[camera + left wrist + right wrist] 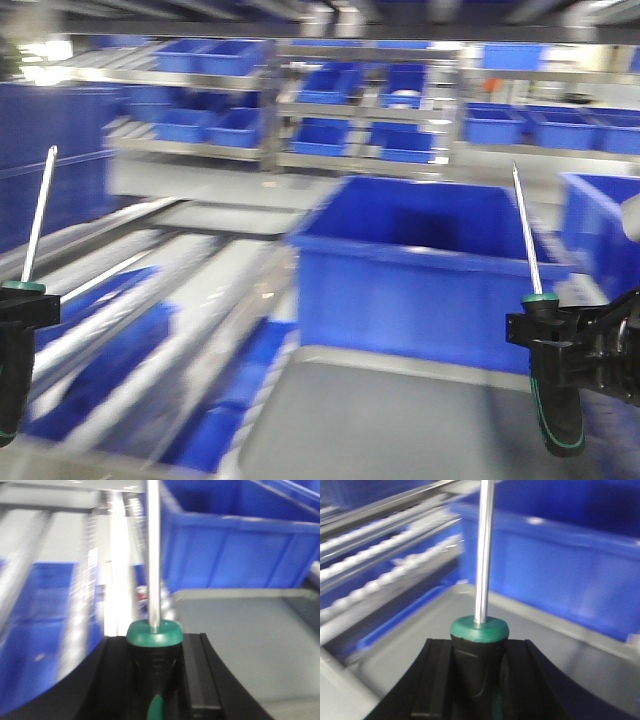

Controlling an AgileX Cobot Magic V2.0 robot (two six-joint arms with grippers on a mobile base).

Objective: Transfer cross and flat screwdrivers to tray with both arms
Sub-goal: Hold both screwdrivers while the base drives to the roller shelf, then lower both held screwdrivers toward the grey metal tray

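My left gripper [18,312] at the left edge is shut on one screwdriver [37,215], black handle with green trim, steel shaft pointing up. In the left wrist view the handle [154,645] sits clamped between the black fingers [200,675]. My right gripper [545,330] at the right is shut on the other screwdriver [528,235], shaft also pointing up; its handle [479,645] sits between the fingers [437,680]. The grey metal tray [400,420] lies low in the middle, between both grippers, and shows in the left wrist view [235,625] and the right wrist view [420,635]. The view is motion-blurred.
A large deep blue bin [420,270] stands just behind the tray. Roller rails and more blue bins [120,340] run along the left. Shelves with several blue bins [330,100] fill the back. Another blue bin [605,230] is at the right.
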